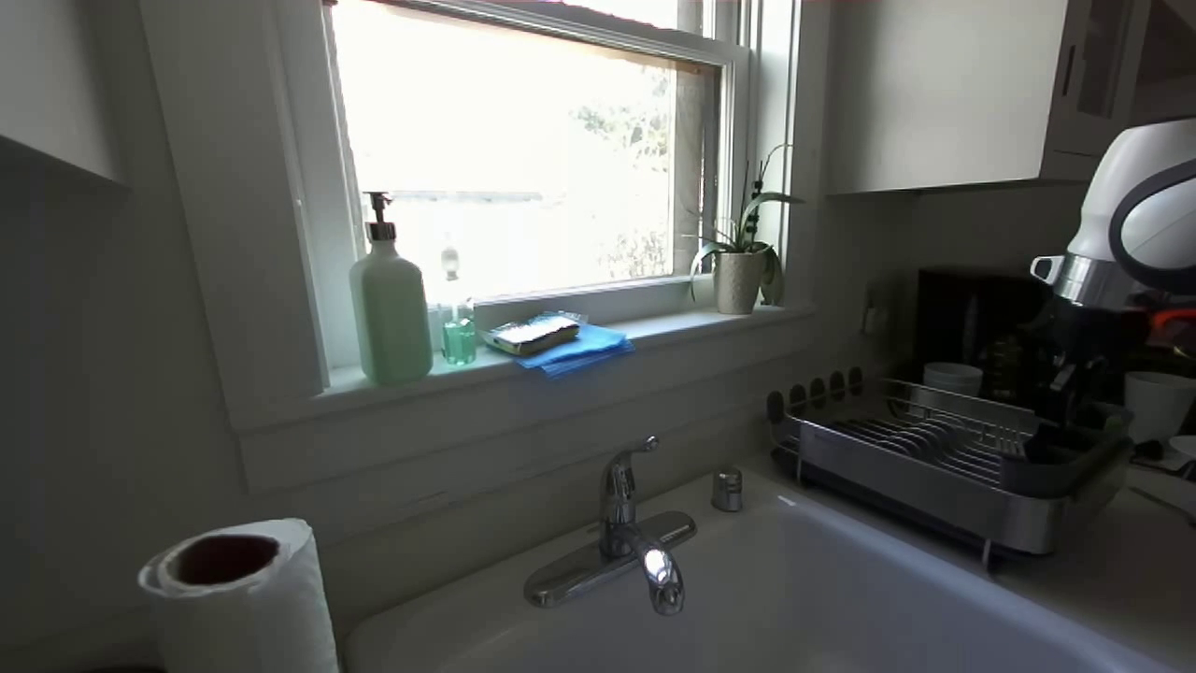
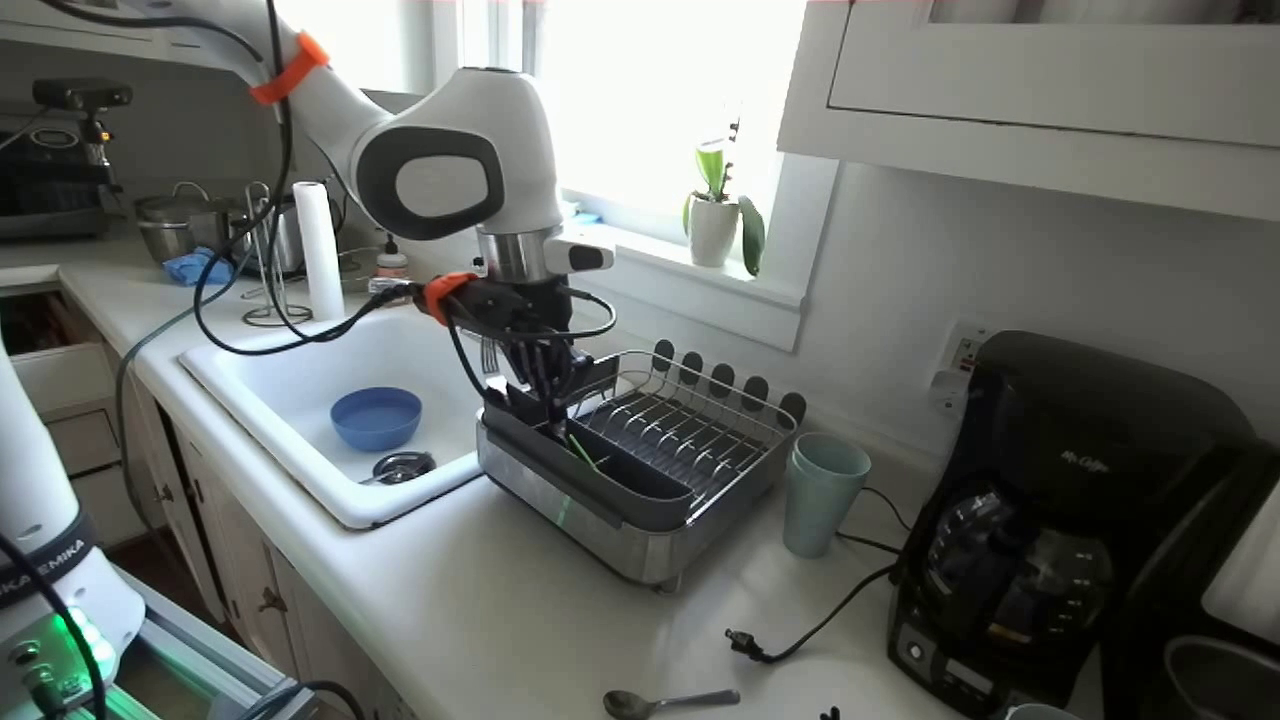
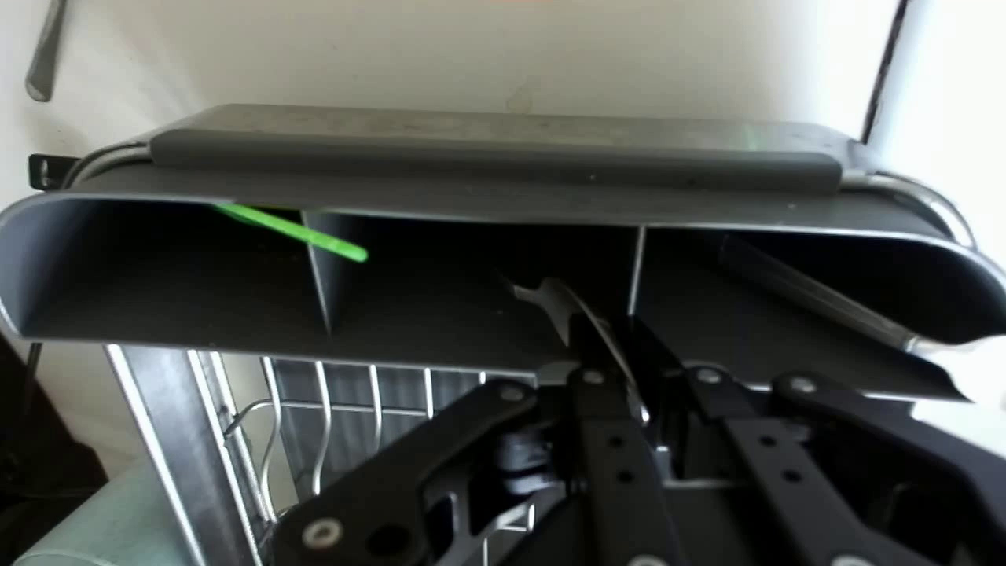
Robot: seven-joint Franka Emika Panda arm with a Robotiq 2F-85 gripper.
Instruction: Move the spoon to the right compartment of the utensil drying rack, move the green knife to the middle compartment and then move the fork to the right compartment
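The utensil drying rack (image 1: 906, 472) (image 2: 560, 515) (image 3: 487, 122) has a dark three-part utensil holder (image 2: 640, 505) (image 3: 471, 203). My gripper (image 3: 616, 329) (image 2: 558, 420) reaches down into its middle compartment. The fingers are close together, with a metal spoon (image 3: 555, 298) between them; part of the spoon is hidden by a finger. In the wrist view, the green knife (image 3: 287, 229) (image 2: 583, 452) leans from the left compartment over the divider into the middle one. The fork (image 3: 817, 297) stands in the compartment on the right there; its tines show in both exterior views (image 1: 1007, 441) (image 2: 489, 357).
Another spoon (image 2: 632, 705) lies on the counter. The sink (image 2: 270, 400) with a blue bowl (image 2: 376, 418) adjoins the rack. Light blue cups (image 2: 822, 492) and a coffee maker (image 2: 1075, 530) with a loose cord stand nearby. Wire ribs fill the rack's other part.
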